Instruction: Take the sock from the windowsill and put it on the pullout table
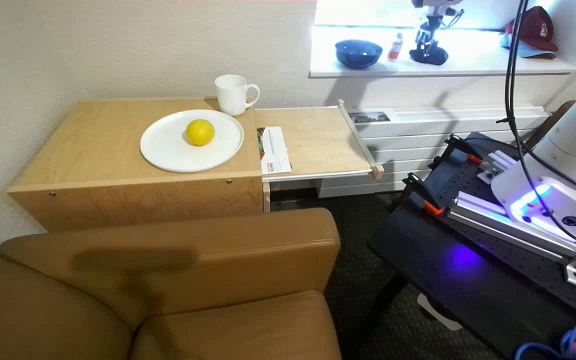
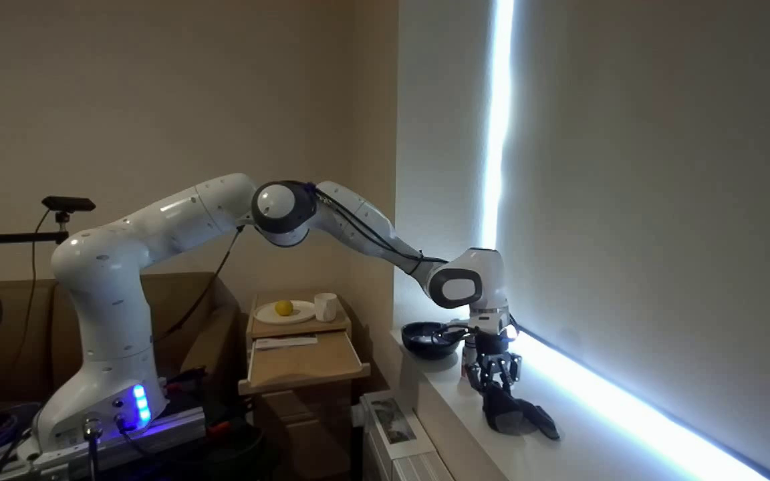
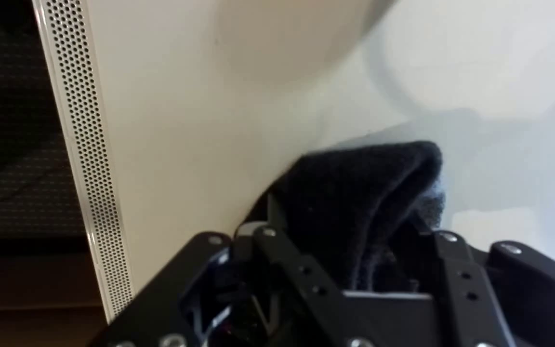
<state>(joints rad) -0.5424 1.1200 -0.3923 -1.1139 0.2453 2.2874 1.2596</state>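
In the wrist view you have the gripper (image 3: pixel 350 217) low over the windowsill (image 3: pixel 186 144), its fingers (image 3: pixel 468 284) spread apart with the dark sock (image 3: pixel 345 183) bunched between them; whether they press into the cloth, you cannot tell from here. A perforated strip (image 3: pixel 87 135) runs along one side of the windowsill. In an exterior view you see the arm (image 2: pixel 277 202) reaching across and your gripper pointing down, the sock lying on the windowsill right beneath it, one end trailing out past the fingers. A dark bowl (image 2: pixel 425 347) stands near the gripper on the same windowsill. The pullout table (image 2: pixel 305 366) is well apart from your sock, with a sheet of paper (image 2: pixel 285 343) at the end by the cabinet top (image 2: pixel 295 329). In an exterior view you look down on the cabinet top, where a white plate (image 1: pixel 163 152) bears a round yellow object (image 1: pixel 200 132) and a white mug (image 1: pixel 230 95) stands just beside the plate. The pullout table adjoins that top, its light wood bordered by a rail (image 1: pixel 359 137) at the outer end. On the windowsill, from left to right in the picture, you have the bowl, a small bottle (image 1: pixel 395 47), the gripper down at the sock, and a dark red cap (image 1: pixel 530 31).
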